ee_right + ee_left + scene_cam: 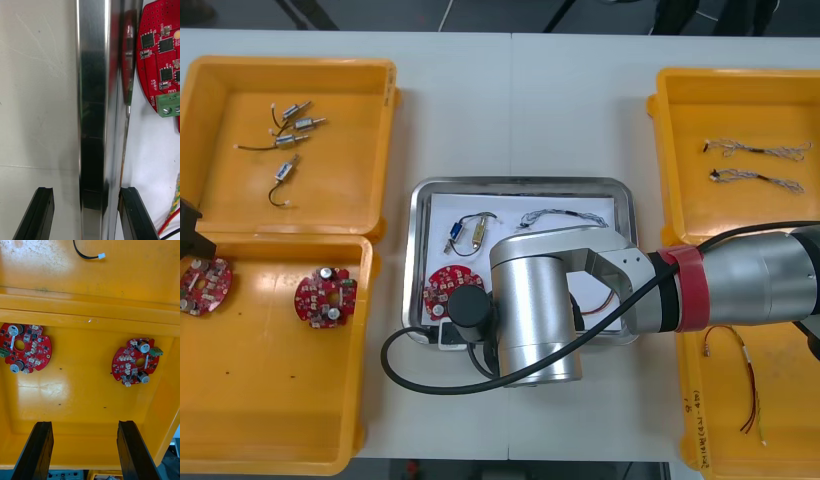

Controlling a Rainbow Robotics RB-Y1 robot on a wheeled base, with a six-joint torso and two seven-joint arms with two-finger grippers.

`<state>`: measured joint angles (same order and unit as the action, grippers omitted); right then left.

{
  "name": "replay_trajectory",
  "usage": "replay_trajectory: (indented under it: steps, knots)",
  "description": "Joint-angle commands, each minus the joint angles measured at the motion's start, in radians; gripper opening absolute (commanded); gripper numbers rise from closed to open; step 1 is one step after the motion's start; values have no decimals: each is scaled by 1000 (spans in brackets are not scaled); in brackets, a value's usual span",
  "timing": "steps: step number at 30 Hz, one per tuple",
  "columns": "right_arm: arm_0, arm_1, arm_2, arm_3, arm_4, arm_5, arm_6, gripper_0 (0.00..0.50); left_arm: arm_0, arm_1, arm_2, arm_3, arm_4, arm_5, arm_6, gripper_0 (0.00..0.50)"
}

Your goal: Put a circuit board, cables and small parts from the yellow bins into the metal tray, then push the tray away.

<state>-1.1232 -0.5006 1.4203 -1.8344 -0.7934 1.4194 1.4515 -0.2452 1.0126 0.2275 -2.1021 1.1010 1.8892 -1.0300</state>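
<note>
Light surface carries a metal tray at its middle — a circuit board and a twisted blue and white cable lie inside. The right claw straddles the tray's near rim, fingers spread, not clamped. The left claw hangs released over the near left bin — two more circuit boards lie there.

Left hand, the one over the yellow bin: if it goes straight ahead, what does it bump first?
Probably the bare floor of the yellow plastic bin between the two round red circuit boards. The open left hand aims at that gap, though depth is hard to judge.
</note>
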Motion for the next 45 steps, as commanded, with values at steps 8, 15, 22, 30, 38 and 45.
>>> replay_trajectory:
  steps: [8, 15, 22, 30, 38, 45]
  knots:
    - [5, 2, 11, -71, 26, 1, -63, 500, 15, 46, 30, -27, 8, -9, -62, 500]
    - [5, -7, 11, -72, 31, 1, -63, 500, 15, 46, 30, -27, 8, -9, -62, 500]
    - [6, -12, 11, -72, 36, 1, -65, 500, 15, 46, 30, -27, 8, -9, -62, 500]
    - [6, -13, 29, -72, 60, 0, -65, 500, 15, 46, 30, -27, 8, -9, -62, 500]
    - [6, -16, 32, -75, 52, 1, -66, 500, 15, 46, 30, -27, 8, -9, -62, 500]
    - [6, -16, 32, -75, 52, 1, -68, 469, 15, 46, 30, -27, 8, -9, -62, 500]
